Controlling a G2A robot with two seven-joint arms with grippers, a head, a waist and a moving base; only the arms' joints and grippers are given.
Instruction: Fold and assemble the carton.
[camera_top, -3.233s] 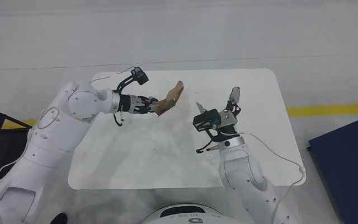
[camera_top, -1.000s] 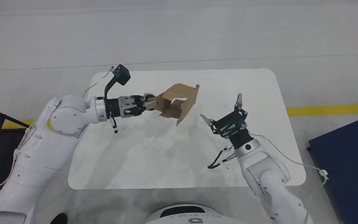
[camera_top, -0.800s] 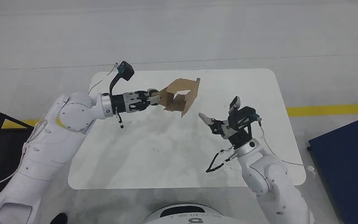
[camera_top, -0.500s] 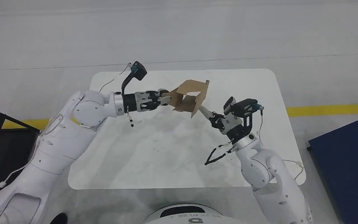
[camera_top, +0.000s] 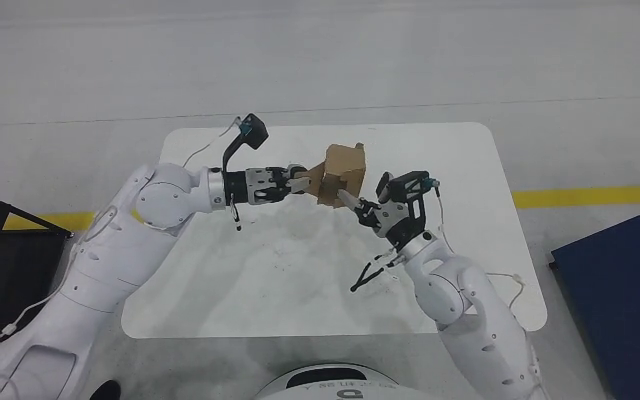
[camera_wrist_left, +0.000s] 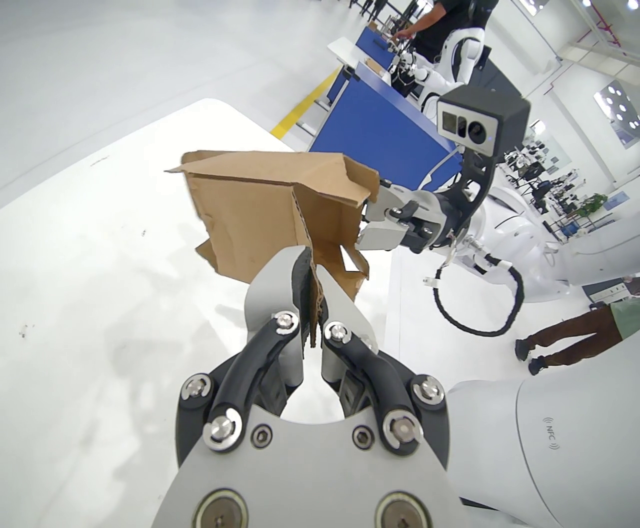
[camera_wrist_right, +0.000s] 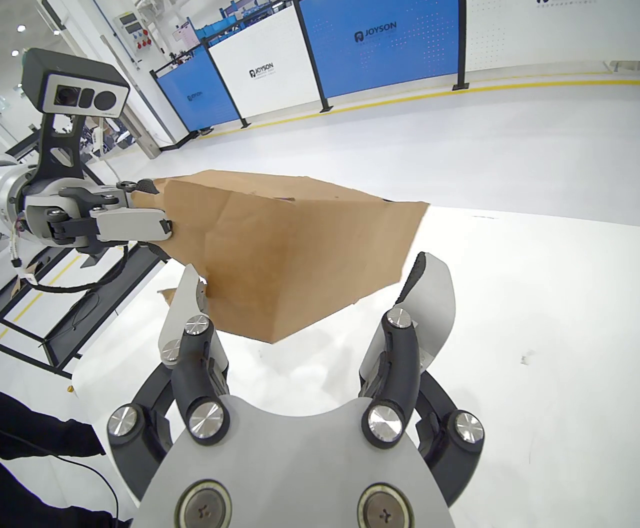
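One table, one carton, two grippers. The right gripper, nearer, has its jaws spread astride the carton's right corner. The left gripper pinches the carton's left edge, holding it above the table's far middle, well apart from the left and right edges.

You're seeing the carton's pinched edge: it is sitting between the pads of the left gripper. In the left wrist view the carton is covering the right gripper's fingertips. In the right wrist view the carton is turning a plain outer face toward you and hiding its flaps, and it is overlapping one finger of the right gripper — touching or just beside, you can't tell. From above, the carton is hiding the table beneath it, and its folds are showing too small to make out.
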